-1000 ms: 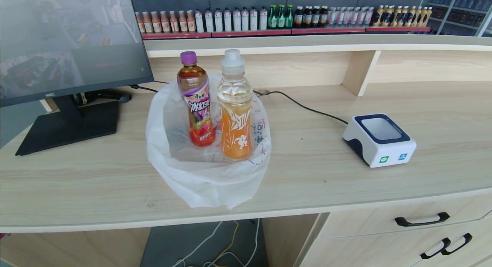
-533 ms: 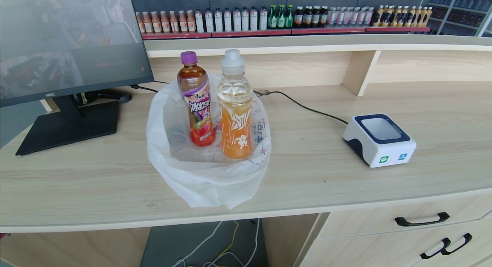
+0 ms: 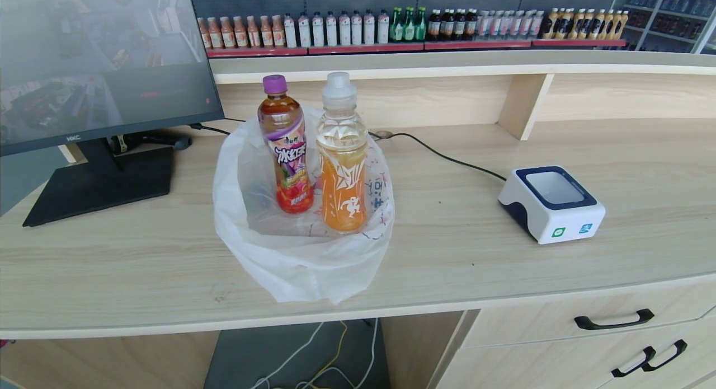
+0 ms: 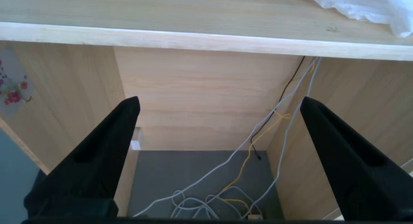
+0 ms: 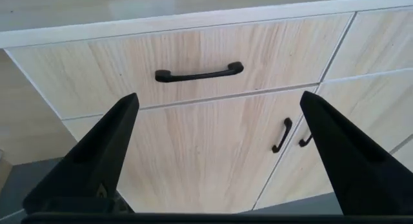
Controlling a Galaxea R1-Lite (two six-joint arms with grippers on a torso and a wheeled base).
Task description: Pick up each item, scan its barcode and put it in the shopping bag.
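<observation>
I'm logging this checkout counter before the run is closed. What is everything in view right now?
shopping bag: 1, translucent white, open, middle of the counter
purple-capped bottle: 1, reddish drink, upright in the bag, left side
clear-capped bottle: 1, orange drink, upright in the bag, right of the first
scanner: 1, white and navy, on the counter right of the bag
monitor: 1, black, counter's left end
cable: 1, black, from the scanner back past the bag
shelf bottles: one long row, mixed colours, shelf behind
handles: 3, black, cabinet front at lower right
left gripper: 1, black, open, below the counter edge
right gripper: 1, black, open, facing the drawers
</observation>
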